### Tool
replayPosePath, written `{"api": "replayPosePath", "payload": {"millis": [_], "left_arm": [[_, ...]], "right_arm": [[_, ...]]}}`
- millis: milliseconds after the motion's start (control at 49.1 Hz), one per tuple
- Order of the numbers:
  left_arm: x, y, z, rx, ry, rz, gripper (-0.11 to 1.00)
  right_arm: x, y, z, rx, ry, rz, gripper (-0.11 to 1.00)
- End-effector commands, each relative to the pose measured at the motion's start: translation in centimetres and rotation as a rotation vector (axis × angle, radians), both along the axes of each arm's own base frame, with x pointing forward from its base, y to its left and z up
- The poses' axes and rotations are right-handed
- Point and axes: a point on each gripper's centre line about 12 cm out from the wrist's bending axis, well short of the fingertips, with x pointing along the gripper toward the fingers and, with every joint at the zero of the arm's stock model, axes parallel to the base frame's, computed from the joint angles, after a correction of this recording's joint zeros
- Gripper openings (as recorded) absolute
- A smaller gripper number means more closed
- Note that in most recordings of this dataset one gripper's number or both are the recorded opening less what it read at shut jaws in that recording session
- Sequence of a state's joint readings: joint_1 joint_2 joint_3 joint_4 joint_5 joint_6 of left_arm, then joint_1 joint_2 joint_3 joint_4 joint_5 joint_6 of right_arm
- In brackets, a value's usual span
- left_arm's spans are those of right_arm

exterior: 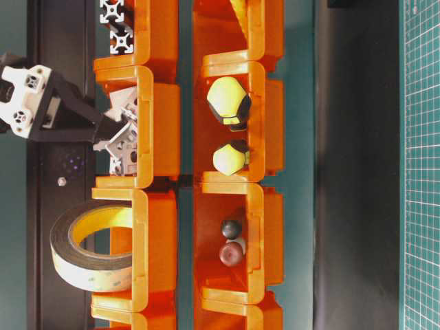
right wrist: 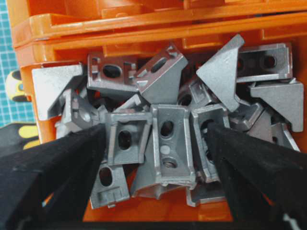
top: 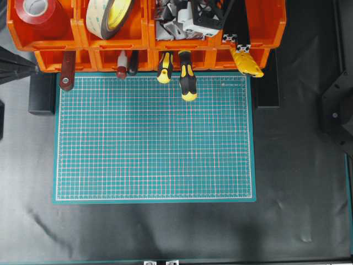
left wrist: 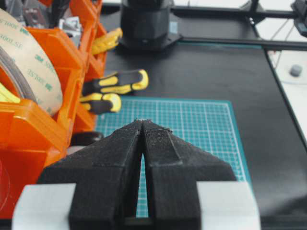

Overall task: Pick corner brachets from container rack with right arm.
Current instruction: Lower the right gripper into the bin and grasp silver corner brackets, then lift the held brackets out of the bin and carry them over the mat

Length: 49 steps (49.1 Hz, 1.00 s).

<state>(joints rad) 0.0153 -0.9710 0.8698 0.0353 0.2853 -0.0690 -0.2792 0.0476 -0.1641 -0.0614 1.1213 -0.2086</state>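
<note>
Between your right claw's (right wrist: 153, 158) spread fingers (right wrist: 53, 167) lies a heap of brackets (right wrist: 168, 139), filling one bin of the upper tier of the rack (right wrist: 144, 24); the fingers flank several upright ones and none is gripped. Nearer the mat (top: 154, 138), your left claw (left wrist: 142, 125) sits pressed together beside the rack, holding nothing. Beyond it, screwdrivers (left wrist: 115, 82) poke from the lower bins, and a tape roll (exterior: 93, 244) stands in the next upper bin.
</note>
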Motion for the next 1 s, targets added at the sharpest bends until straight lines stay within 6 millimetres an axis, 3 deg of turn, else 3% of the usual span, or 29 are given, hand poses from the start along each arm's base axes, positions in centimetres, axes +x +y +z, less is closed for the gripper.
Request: {"api": "replayPosePath", "payload": {"millis": [0, 142, 570, 977], "left_arm": [[0.1, 0.1, 0.9, 0.002, -0.023, 0.004, 0.00], [0.0, 0.1, 1.0, 0.002, -0.026, 0.004, 0.00], [0.1, 0.1, 0.7, 0.002, -0.009, 0.004, 0.00], [0.0, 0.1, 0.9, 0.002, -0.017, 0.005, 0.00]], "right_arm": [[0.0, -0.2, 0.6, -0.012, -0.027, -0.001, 0.78], [-0.2, -0.1, 0.7, -0.009, -0.020, -0.003, 0.52], [-0.8, 0.9, 2.8, -0.025, -0.081, 0.013, 0.53], [-1.7, 1.6, 8.0, -0.062, -0.257, 0.005, 0.53]]}}
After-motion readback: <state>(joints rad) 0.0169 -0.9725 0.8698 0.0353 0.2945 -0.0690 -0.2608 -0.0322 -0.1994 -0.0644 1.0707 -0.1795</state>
